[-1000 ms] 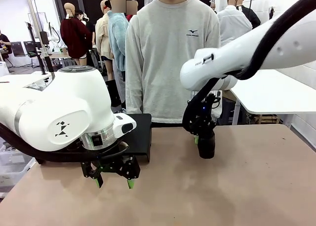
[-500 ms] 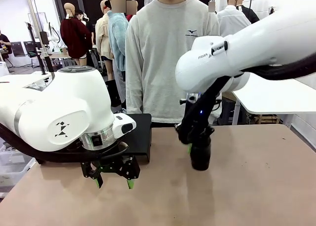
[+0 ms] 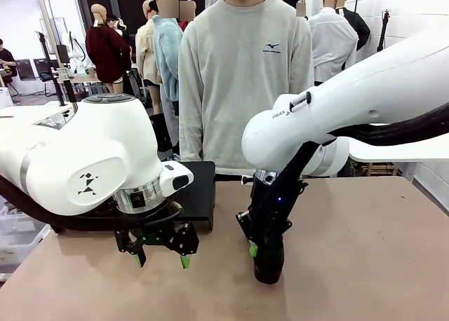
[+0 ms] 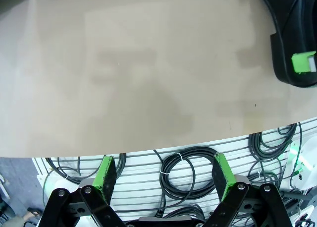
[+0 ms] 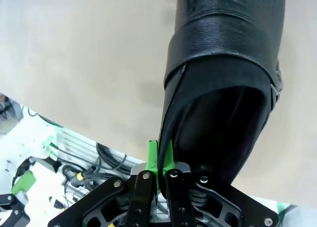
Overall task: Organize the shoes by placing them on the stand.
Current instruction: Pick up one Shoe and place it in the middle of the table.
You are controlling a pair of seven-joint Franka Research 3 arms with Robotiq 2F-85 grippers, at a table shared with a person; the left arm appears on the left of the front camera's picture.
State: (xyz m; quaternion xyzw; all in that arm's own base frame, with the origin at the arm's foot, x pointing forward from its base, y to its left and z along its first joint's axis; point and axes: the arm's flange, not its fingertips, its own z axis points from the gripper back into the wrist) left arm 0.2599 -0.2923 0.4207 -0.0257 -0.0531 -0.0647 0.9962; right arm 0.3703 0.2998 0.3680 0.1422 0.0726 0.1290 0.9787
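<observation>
Near the surface's (image 3: 365, 265) middle, the right hand (image 5: 159, 160) pinches a black shoe (image 3: 269, 259) by its collar, long axis near-level, sole down. The right arm bends steeply downward. The left hand (image 3: 163, 259) hovers spread near the stand (image 3: 203, 195) left of centre.

The tan table (image 3: 365, 251) lies bare to the right of the right gripper (image 3: 254, 249), and along its near edge between the two arms. The right gripper, pinched on the rim of a black shoe (image 3: 269, 261), stands in the middle with the shoe about level, sole down. The bulky left arm (image 3: 77, 160) covers the left side, hiding much of the stand (image 3: 203, 191). A person (image 3: 242, 76) blocks the far edge behind it
</observation>
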